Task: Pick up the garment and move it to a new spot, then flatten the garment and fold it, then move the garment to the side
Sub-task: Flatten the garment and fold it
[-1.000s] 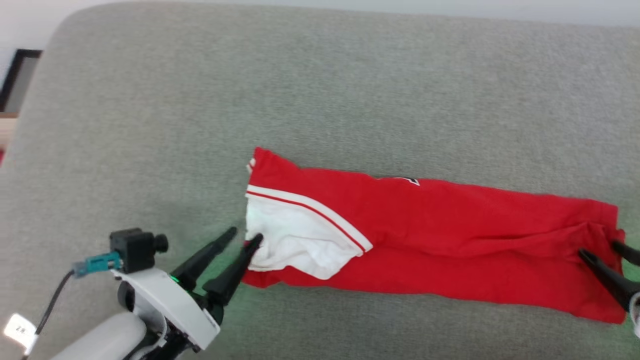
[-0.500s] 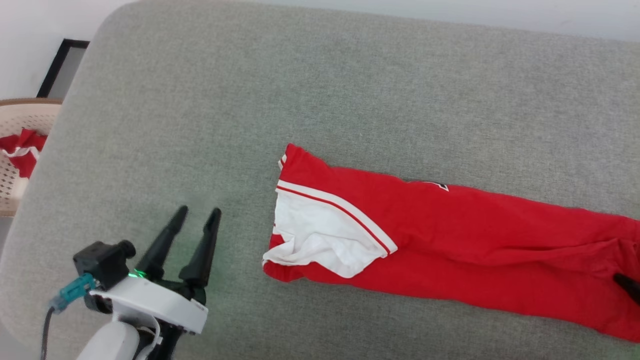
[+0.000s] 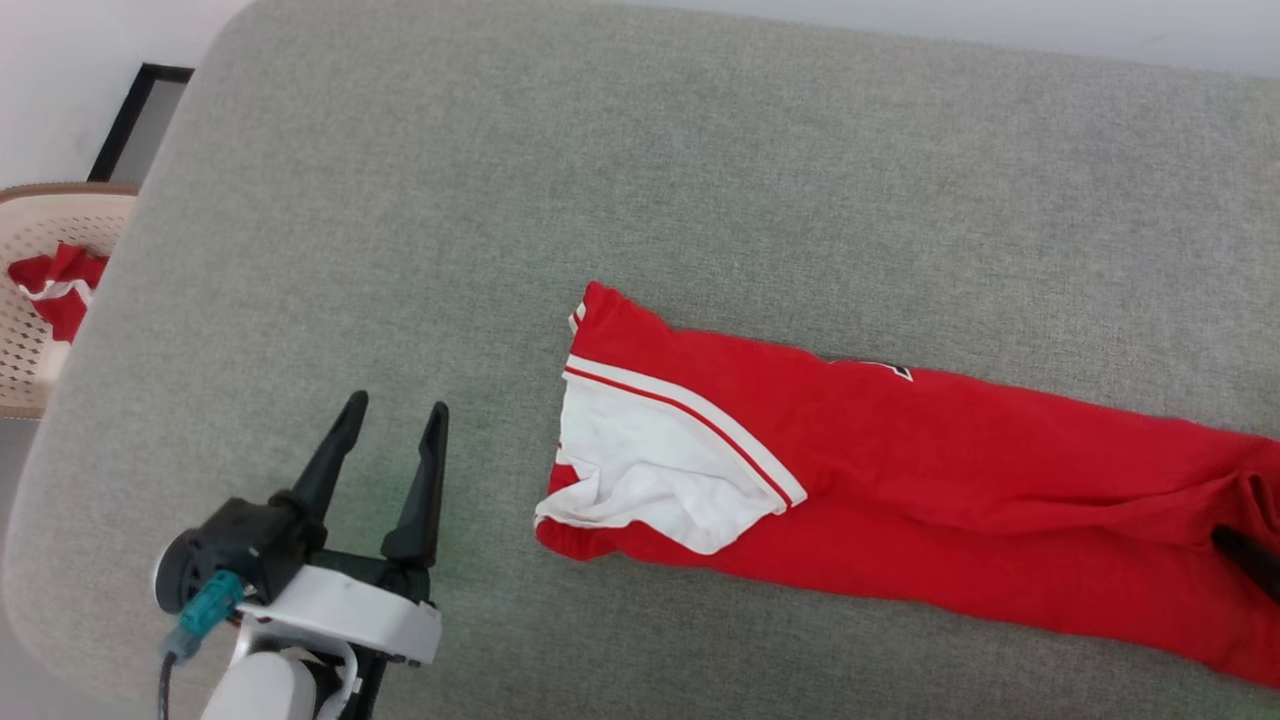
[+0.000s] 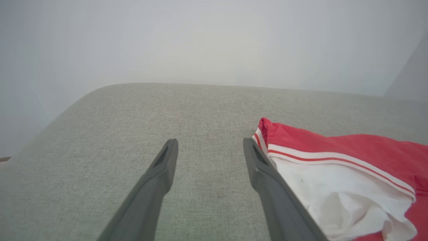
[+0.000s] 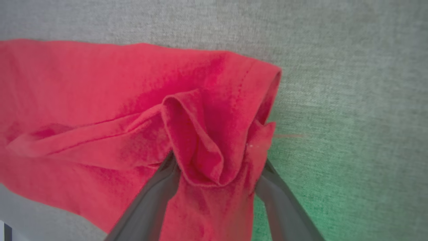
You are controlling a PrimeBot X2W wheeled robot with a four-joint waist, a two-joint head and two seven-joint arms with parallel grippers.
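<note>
While the garment (image 3: 900,470) lies folded into a long red strip across the grey upholstered surface (image 3: 600,200), wide bare fabric stays open on two sides of it. One stretch runs from the strip to the far edge under the pale wall. The other runs from its sleeve end to the rounded left edge. Past that left edge stands a beige perforated basket (image 3: 30,380) with a red cloth (image 3: 55,290) in it, and behind it a dark frame (image 3: 140,110) leans at the wall. The strip slants from mid-surface down toward the right, and its right end runs out of the head view.

The left gripper (image 3: 398,405) stands over the bare stretch near the left edge, its jaws spread and empty. It is apart from the white sleeve (image 3: 640,470), which is bordered by a red-and-white stripe band (image 3: 690,415).

The right gripper (image 5: 217,164) is at the hem end. Its fingers (image 5: 150,201) are spread wide, and a loose fold of red hem bunches between them and drapes over them, unpinched. Bare grey surface lies just beyond that hem.

As for writing, a sliver of black print with a white outline (image 3: 890,370) peeks out at the strip's far fold. Too little of it shows to read.
</note>
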